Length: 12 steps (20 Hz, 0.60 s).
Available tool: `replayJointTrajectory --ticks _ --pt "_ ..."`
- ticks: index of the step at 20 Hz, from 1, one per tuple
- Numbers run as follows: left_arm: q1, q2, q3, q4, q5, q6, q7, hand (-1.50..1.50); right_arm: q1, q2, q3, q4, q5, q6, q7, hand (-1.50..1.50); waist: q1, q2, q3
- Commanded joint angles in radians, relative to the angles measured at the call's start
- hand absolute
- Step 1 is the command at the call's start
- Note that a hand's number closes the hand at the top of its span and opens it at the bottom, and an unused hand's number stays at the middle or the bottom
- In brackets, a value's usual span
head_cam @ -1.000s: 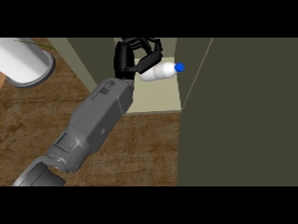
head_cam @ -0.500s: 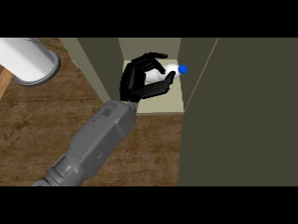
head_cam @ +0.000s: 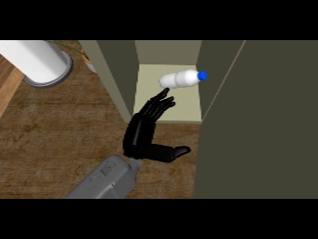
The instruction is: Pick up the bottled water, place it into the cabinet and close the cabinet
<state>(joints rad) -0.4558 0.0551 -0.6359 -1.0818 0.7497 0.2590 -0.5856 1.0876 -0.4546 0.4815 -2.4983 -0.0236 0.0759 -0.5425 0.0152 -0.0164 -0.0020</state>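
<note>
Beside the bottled water (head_cam: 182, 79), the cabinet door (head_cam: 271, 121) stands open.

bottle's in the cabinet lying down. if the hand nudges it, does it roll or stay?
The bottled water lies on its side on the cabinet shelf; its round body would probably roll if nudged. The open left hand has its fingertips close under it, so a brush seems possible.

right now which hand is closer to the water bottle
Left. The left hand is open just below the bottled water, which lies on its side in the cabinet, with the fingertips reaching up to it. The right hand is not in view.
</note>
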Motion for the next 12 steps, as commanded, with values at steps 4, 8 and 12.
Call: replayJointTrajectory --ticks 4,8,12 --pt "0.345 0.185 -0.052 -0.293 -0.027 0.025 -0.063 -1.50 0.056 -0.037 0.028 -0.158 0.099 -0.042 0.029 -1.50 0.013 0.001 -0.001" --pt "0.468 0.295 -0.031 -0.453 0.008 -0.025 -0.073 -1.50 0.031 -0.146 0.052 -0.116 0.160 0.032 0.028 1.50 0.023 0.001 -0.002" --pt "0.536 0.378 -0.025 -0.525 0.015 -0.089 -0.098 -1.50 -0.053 -0.268 0.020 -0.141 0.221 0.106 0.009 1.50 0.038 -0.004 -0.004"
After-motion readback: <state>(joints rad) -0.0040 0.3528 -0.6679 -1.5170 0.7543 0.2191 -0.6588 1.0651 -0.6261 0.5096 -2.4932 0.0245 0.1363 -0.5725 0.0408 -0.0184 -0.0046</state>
